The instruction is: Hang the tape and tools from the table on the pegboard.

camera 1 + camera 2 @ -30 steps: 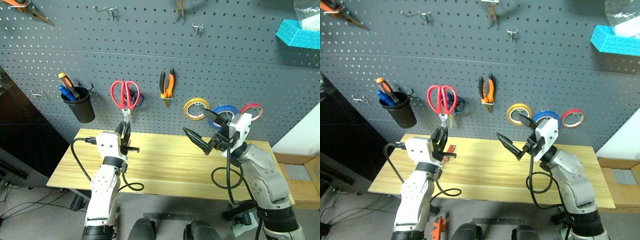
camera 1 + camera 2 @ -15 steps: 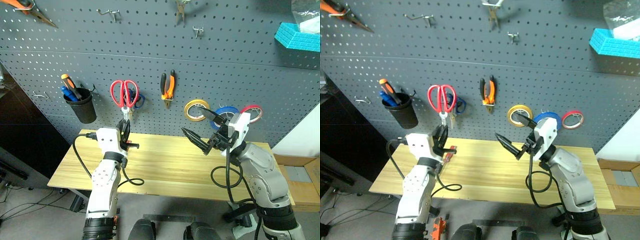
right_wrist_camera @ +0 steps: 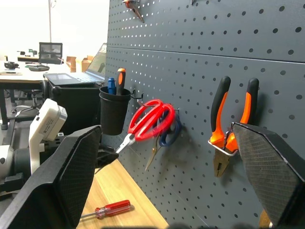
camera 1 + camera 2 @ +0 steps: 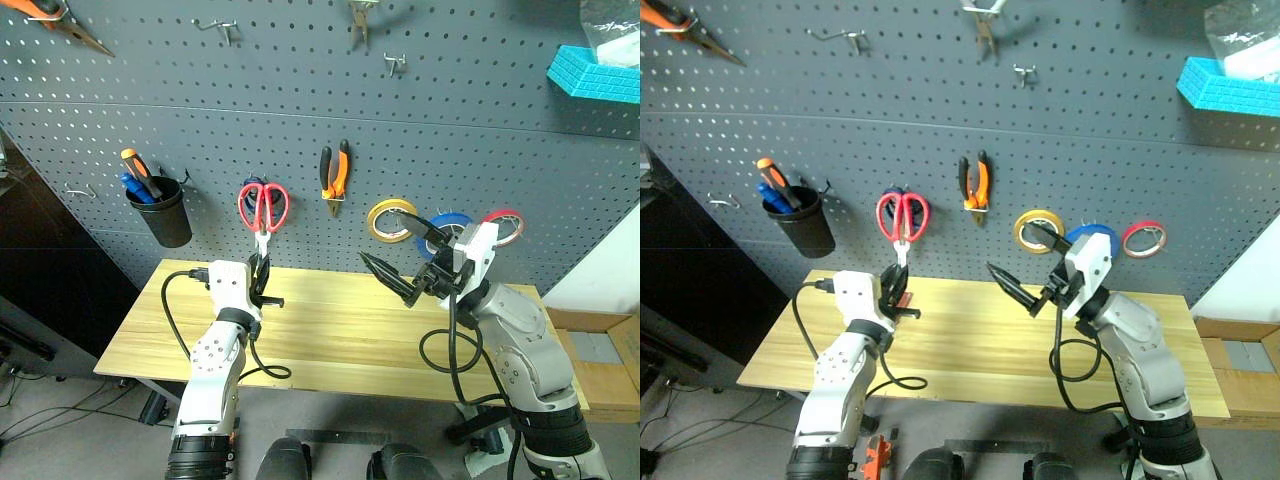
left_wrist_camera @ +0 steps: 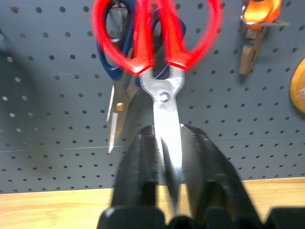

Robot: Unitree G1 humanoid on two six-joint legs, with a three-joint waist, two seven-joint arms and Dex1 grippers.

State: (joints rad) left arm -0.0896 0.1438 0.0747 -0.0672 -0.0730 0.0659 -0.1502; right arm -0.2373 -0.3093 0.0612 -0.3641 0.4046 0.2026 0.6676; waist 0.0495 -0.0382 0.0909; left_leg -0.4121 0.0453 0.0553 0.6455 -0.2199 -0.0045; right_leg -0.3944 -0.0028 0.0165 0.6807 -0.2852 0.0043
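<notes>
Red scissors (image 4: pixel 263 208) have swung right; left gripper (image 4: pixel 261 272) loosely brackets the blades; right gripper (image 4: pixel 405 262) gapes empty.

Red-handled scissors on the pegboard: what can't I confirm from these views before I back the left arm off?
- Hook under the red-handled scissors: in the left wrist view the blurred handles cover it, so seating is unconfirmed.
- Blade tip: hidden between the left gripper fingers; contact unclear.
- Blue-handled scissors: largely behind the red pair.
- Red-handled screwdriver on the table: mostly hidden behind the left arm in head views.
</notes>
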